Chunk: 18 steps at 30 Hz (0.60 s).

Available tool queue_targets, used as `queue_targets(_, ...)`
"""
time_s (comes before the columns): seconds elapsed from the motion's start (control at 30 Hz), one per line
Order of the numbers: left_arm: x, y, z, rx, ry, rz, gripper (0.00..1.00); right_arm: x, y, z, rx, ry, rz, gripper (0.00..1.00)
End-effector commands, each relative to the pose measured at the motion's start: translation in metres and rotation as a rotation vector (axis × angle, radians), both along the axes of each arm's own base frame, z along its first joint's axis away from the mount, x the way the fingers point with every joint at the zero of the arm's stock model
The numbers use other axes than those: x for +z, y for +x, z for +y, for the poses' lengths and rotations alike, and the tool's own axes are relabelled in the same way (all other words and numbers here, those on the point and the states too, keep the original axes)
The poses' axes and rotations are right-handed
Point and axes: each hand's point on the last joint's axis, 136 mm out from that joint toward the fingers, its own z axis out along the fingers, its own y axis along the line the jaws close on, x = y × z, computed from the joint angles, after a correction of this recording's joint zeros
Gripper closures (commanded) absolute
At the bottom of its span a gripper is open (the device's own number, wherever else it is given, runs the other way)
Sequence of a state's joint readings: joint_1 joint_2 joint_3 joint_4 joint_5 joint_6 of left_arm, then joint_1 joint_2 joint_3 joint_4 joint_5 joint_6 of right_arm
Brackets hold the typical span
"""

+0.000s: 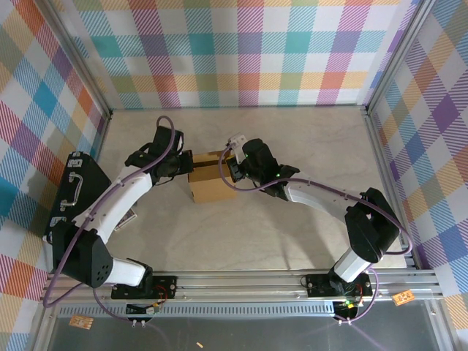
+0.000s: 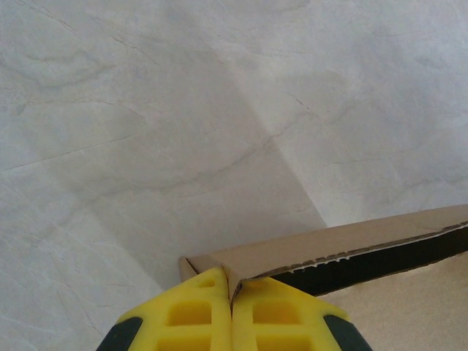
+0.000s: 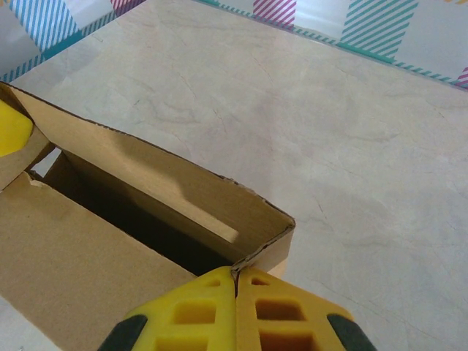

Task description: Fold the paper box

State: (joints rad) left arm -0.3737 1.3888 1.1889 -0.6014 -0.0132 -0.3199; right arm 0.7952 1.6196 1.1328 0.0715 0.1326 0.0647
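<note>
A half-formed brown corrugated cardboard box (image 1: 212, 186) is held with left gripper (image 2: 232, 292) and right gripper (image 3: 235, 281) clamped on opposite corners, seemingly to keep walls raised.

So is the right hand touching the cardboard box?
Touching. The right wrist view shows the right hand pinched shut on the paper box at its corner wall.

No legible text or labels anywhere, markings on the small orange tags (image 1: 402, 297) too small to read
</note>
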Motion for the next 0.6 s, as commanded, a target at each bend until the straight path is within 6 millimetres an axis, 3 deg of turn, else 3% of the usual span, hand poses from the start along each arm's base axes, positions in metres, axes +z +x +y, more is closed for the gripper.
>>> queue_targets(0.0, 0.018, -0.006, -0.055, -0.174, -0.179, 0.004, 1.00, -0.001, -0.037, 0.041, 0.208, 0.042, 0.024, 0.98)
queue_targets(0.57, -0.014, -0.020, -0.040, -0.117, -0.171, -0.017, 1.00, -0.001, -0.038, 0.041, 0.202, 0.053, 0.039, 0.98)
